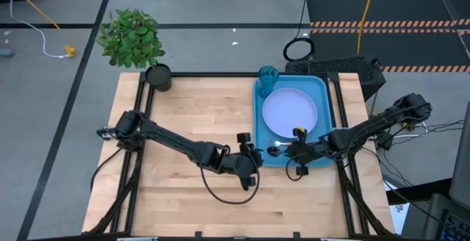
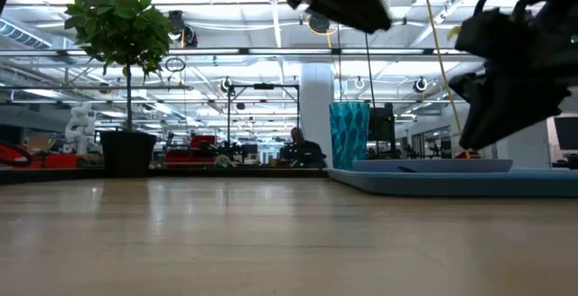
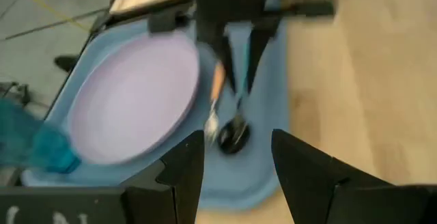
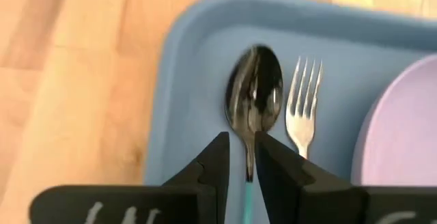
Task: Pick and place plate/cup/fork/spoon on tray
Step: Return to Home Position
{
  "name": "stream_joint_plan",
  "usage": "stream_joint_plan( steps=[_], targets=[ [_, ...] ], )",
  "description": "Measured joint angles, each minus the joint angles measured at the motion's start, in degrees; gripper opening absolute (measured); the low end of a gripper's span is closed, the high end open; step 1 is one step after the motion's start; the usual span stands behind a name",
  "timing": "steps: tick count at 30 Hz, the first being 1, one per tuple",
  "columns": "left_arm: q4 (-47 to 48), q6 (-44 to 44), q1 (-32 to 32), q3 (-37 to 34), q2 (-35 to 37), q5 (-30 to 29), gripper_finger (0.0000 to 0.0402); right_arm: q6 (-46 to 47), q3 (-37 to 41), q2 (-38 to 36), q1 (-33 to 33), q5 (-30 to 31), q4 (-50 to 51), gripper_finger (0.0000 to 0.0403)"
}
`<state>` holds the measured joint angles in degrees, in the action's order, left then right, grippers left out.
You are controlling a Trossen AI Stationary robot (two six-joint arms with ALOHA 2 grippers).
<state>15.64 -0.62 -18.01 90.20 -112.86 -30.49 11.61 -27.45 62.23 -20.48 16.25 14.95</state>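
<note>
spoon [image 4: 255, 101]: lying on the tray [image 4: 191, 53], bowl just beside the fork [image 4: 302, 108] tines, thin handle running back between the right fingers
right gripper [image 4: 242, 142]: low over the tray's edge, fingers [image 4: 205, 176] a narrow slit apart, straddling that handle, not visibly clamped on it
left gripper [image 3: 237, 138]: just off the tray over bare worktop [image 1: 183, 123], fingers [image 3: 184, 173] partly open, holding nothing
worst case: snagging the handle on a sideways pull-out, flicking the spoon into the fork or over the rim
also: clipping the other arm, both wrists crowded near 1 tray corner
safe bets: plate [image 1: 290, 112] flat mid-tray, cup [image 1: 268, 76] upright in the far corner, both clear of the fingers
worktop: pale wood planks, 1 potted plant [image 1: 132, 39] at a far corner
room: big open lab, ceiling strip lights, a person seated far behind
</note>
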Motion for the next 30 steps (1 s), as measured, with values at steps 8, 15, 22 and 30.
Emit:
stream_joint_plan(
  steps=[8,15,22,30],
  targets=[
    [16.1,7.6,0.4,0.0,4.9,-9.3,0.0174,-9.1,-1.7,-11.6,-0.2,0.0,0.4,0.0021],
    [25.3,17.1,1.0,-10.8,12.4,-17.7,0.0167,-15.2,-2.0,-26.5,-0.2,1.8,0.3,0.0005],
    [9.6,15.2,3.4,-30.7,26.1,-17.3,0.0078,-19.9,-2.0,-32.2,-0.2,3.2,0.0,0.0001],
    [-11.7,2.2,4.7,-44.8,37.8,-7.9,0.0006,-17.8,2.8,-32.7,-0.1,3.1,-4.8,0.0001]
  ],
)
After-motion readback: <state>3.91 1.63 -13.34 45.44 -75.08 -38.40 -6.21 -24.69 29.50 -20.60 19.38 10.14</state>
